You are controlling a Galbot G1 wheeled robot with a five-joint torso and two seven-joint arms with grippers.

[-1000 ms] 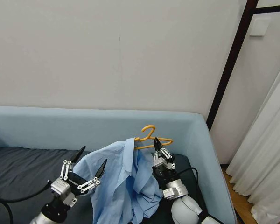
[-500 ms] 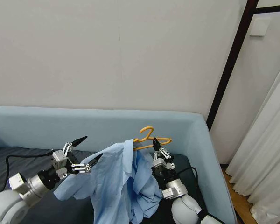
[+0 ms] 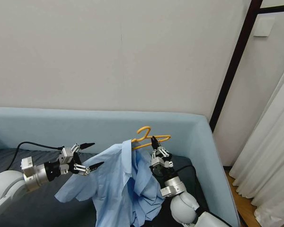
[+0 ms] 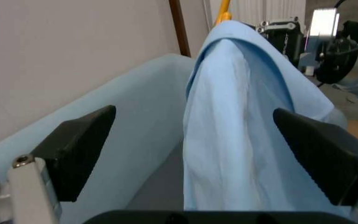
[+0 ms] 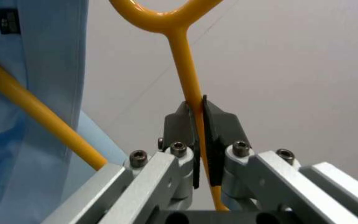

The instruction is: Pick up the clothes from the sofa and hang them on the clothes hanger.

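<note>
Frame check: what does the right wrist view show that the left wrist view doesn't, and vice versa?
Right wrist: the right gripper pinching the orange hanger below its hook, plus a dark label on the blue shirt. Left wrist: the left gripper, open, facing the draped shirt, with the sofa back beside it. Shared: shirt, hanger, pale wall.

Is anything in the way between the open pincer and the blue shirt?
No, nothing visible. The open left pincer faces the blue shirt with only air between; the right pincer grips the yellow hanger.
</note>
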